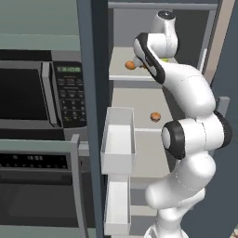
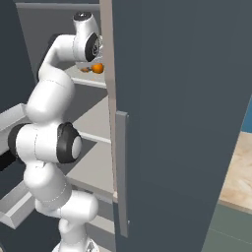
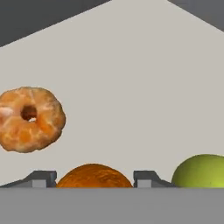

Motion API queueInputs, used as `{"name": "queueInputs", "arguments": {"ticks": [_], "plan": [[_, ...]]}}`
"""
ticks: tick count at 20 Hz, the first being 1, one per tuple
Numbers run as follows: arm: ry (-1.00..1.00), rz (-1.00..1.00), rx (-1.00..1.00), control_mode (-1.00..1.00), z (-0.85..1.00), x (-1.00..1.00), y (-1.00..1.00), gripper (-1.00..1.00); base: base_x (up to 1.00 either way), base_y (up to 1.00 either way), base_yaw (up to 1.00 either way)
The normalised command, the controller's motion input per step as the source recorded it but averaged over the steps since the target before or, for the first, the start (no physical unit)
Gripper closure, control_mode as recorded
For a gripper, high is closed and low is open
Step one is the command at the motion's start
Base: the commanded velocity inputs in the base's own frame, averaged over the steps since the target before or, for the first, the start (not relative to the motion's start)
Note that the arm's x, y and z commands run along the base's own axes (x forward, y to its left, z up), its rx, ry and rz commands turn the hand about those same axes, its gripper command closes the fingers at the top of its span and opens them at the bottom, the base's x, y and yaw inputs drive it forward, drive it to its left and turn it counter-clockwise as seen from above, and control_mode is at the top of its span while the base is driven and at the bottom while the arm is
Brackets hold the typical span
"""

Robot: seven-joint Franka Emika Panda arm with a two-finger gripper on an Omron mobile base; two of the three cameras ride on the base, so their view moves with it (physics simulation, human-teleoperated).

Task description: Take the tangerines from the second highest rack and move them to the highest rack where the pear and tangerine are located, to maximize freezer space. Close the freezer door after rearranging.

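Observation:
In the hand view my gripper (image 3: 94,178) is shut on a tangerine (image 3: 94,174) low over the highest rack (image 3: 131,87). Another tangerine (image 3: 29,119) lies on that rack to its left and the green pear (image 3: 201,170) to its right. In the left base view the arm reaches into the open freezer (image 1: 186,28) at the highest rack (image 1: 120,74), with an orange fruit (image 1: 130,65) just left of the hand. One tangerine (image 1: 155,116) sits on the second highest rack (image 1: 135,125). The freezer door (image 1: 93,93) stands open at the left.
White door bins (image 1: 118,139) jut out from the door's inner face beside the arm. A microwave (image 1: 42,93) and an oven (image 1: 37,195) fill the cabinet to the left. A second dark slab (image 2: 187,123) stands close on the arm's right.

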Motion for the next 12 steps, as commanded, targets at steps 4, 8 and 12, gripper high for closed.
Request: {"name": "queueInputs", "arguments": {"ticks": [4,8,12], "plan": [[-0.1,0.09,0.0,-1.0,-0.3,0.75,0.0,1.0,0.0,0.0,0.0],[-0.26,0.1,0.0,-1.0,-0.41,0.35,0.01,-1.0,0.0,0.0,0.0],[-0.4,0.05,0.0,-1.0,-0.24,0.07,0.01,-1.0,0.0,0.0,0.0]]}}
